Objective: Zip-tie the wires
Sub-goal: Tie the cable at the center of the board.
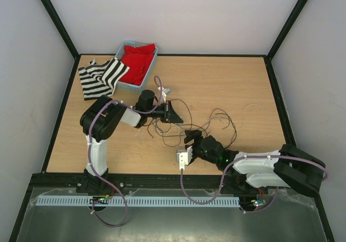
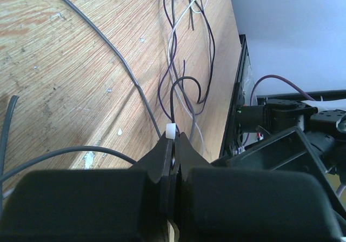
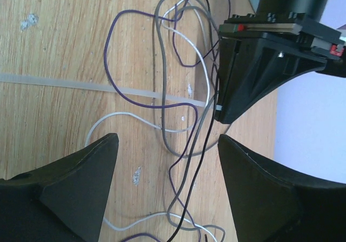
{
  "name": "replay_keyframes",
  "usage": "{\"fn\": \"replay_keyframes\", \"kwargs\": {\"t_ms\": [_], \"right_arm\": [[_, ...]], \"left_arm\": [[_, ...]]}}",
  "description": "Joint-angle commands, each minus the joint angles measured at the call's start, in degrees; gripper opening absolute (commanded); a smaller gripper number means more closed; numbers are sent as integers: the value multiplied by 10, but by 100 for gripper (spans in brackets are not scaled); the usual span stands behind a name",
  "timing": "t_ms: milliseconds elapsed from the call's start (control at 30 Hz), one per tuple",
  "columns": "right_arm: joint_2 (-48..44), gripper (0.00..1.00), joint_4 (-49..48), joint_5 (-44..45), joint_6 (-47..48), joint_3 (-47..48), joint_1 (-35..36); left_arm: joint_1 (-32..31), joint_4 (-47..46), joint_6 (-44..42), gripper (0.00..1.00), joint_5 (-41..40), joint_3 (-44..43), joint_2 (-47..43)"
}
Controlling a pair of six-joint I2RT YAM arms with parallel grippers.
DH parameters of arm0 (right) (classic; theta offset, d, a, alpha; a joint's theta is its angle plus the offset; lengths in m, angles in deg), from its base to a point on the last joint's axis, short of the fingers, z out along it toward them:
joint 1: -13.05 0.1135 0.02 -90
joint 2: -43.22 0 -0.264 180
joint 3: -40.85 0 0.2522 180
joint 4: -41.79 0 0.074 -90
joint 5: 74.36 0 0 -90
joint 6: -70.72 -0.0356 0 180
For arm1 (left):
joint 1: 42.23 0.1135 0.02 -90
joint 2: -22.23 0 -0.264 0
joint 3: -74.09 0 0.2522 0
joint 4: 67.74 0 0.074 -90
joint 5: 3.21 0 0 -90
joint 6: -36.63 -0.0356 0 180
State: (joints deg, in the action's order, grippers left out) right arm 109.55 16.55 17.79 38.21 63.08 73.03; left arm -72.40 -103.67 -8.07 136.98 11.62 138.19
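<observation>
The wires (image 1: 216,124) lie in loose loops on the wooden table, purple, grey, black and white strands crossing each other (image 3: 184,128). The zip tie (image 3: 81,84) is a pale strip lying flat under the wires. My left gripper (image 1: 172,112) is shut on one end of it; the white end (image 2: 171,130) sticks out between the closed tips, and in the right wrist view the left gripper (image 3: 259,64) meets the strip. My right gripper (image 1: 192,138) is open, its fingers (image 3: 81,182) wide apart above the wire loops, holding nothing. Wires also show in the left wrist view (image 2: 175,64).
A blue basket (image 1: 153,64) holding a red cloth stands at the back left, with a black-and-white striped cloth (image 1: 101,77) beside it. Black frame rails edge the table (image 1: 275,91). A white block (image 1: 183,158) sits on the right arm near the front edge.
</observation>
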Motion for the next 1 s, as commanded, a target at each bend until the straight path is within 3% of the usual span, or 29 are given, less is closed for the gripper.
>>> {"fn": "replay_keyframes", "kwargs": {"t_ms": [0,967], "right_arm": [[31,85,-44,10,25,2,4],[105,86,-124,-38,9,6,6]], "left_arm": [[3,-11,3,0,16,-12,8],[2,-10,5,0,11,-8,2]]}}
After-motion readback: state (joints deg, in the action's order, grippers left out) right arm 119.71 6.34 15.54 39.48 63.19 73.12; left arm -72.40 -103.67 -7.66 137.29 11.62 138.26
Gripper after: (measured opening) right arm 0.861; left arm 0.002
